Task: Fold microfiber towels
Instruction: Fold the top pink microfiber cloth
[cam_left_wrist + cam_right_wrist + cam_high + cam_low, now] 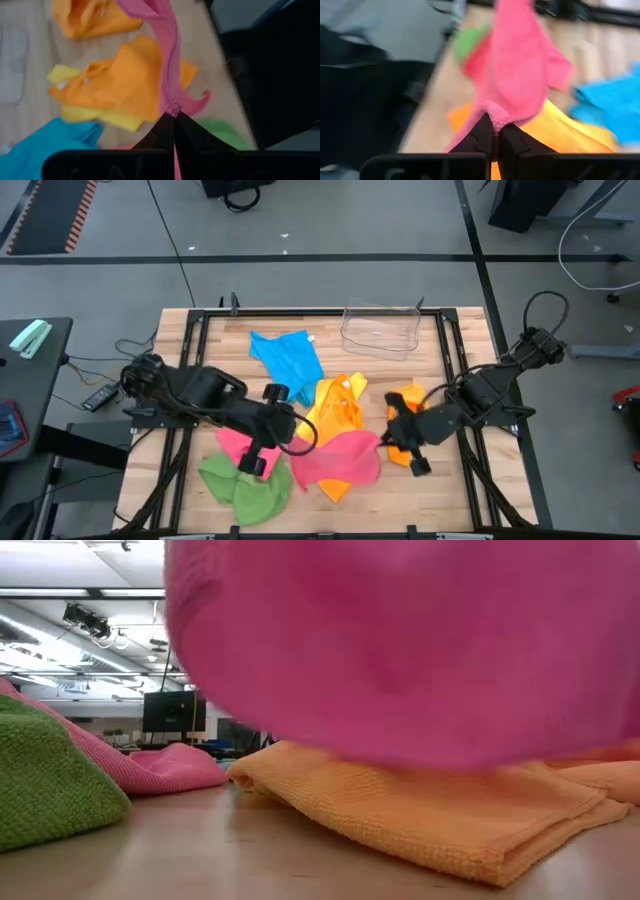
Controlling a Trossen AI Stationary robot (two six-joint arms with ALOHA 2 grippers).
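Here, on the wooden table (180,330), a pile of soft little towels lies between two dark arms. Far to the left sits a green towel (245,488), bunched up near the front edge. A second pink towel (235,445) lies right beside it, partly under the left arm. The left gripper (174,116) has its two fingers pressed tight together, and they pinch the thin edge of the big pink towel (340,460). That pink towel is pulled up off the table and stretches across to the other arm. From the low camera it hangs so close that it fills most of the view. Behind the left arm, a blue towel (288,355) lies flat toward the back of the table. Next comes a yellow towel (345,387) with an orange towel (335,415) on top of it, in the middle of the pile. At the back, a clear plastic bin (380,328) stands apart from the towels. More to the right lies another orange towel (408,398), under the right arm. The right gripper (494,131) also has its fingers squeezed shut, and they pinch another edge of the same big pink towel. So both grippers hold the one pink towel between them, above the orange and yellow ones.
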